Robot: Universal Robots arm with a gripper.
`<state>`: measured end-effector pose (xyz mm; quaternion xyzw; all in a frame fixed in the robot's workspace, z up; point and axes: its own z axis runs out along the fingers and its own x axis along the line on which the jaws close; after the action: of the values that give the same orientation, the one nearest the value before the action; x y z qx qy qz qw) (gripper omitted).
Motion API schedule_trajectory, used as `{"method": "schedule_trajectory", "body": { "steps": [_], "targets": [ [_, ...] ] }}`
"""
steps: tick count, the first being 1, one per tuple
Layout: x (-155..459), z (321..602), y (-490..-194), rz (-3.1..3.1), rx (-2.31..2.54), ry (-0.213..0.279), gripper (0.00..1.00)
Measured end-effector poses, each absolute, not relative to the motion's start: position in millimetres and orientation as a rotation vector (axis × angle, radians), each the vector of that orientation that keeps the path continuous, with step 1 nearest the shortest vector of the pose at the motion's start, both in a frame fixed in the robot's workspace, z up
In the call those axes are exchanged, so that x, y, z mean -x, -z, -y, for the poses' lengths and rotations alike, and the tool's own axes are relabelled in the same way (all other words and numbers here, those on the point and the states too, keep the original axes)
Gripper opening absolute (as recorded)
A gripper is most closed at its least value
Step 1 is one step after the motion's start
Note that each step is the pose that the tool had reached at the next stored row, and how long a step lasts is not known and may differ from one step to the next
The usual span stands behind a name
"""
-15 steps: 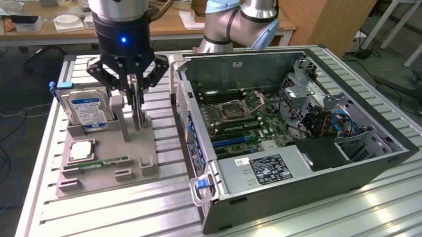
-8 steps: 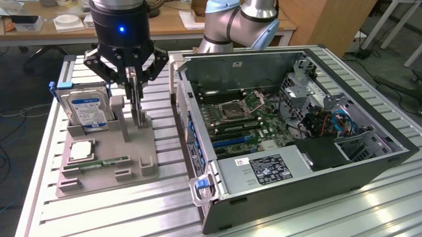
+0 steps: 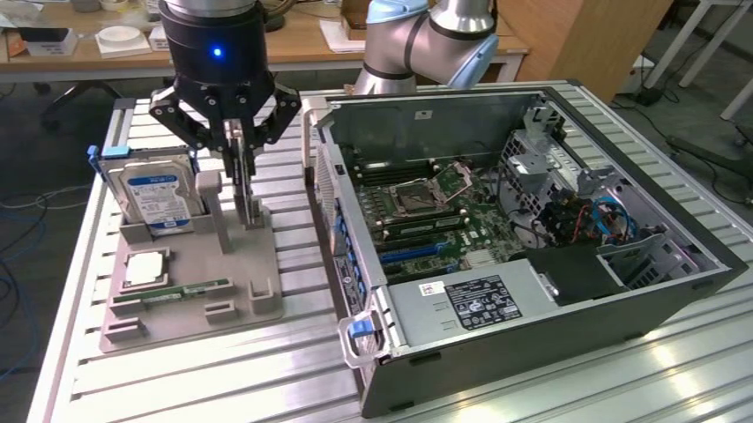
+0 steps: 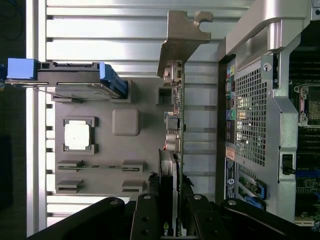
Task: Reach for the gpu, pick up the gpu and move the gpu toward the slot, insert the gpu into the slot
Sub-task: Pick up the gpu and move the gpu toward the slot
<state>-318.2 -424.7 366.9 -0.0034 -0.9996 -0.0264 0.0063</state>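
Nearest me on the ribbed metal surface [image 3: 235, 379] sits the gray holder [image 3: 253, 300]. A narrow green memory stick [image 3: 176, 291] lies in the slot behind its empty front one, with a square processor [image 3: 147, 267] just behind it. Over the right side of the holder I have the gripper [image 3: 242, 163] pointing straight down, its fingers [image 4: 146, 216] clamped on either side of the gpu [image 4: 176, 125]. The gpu stands on edge between them, its silver end bracket [image 4: 182, 40] sticking out past the holder. I can't tell whether its lower edge touches the holder or hangs just above it. The gpu is between the upright hard drive [image 3: 155, 194] on the exterior view's left and the open computer case [image 3: 659, 291] on the exterior view's right, and it is outside the case. Further back, the arm [image 3: 418, 44] rises behind the case, and a wooden desk [image 3: 306, 48] stands beyond it.
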Motion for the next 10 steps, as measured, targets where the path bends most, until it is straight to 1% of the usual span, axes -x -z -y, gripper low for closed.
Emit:
{"method": "schedule_trajectory", "body": {
  "steps": [10],
  "targets": [
    [318.2, 424.7, -376.3, 3.128, 0.011, 0.082, 0.27]
  ]
}}
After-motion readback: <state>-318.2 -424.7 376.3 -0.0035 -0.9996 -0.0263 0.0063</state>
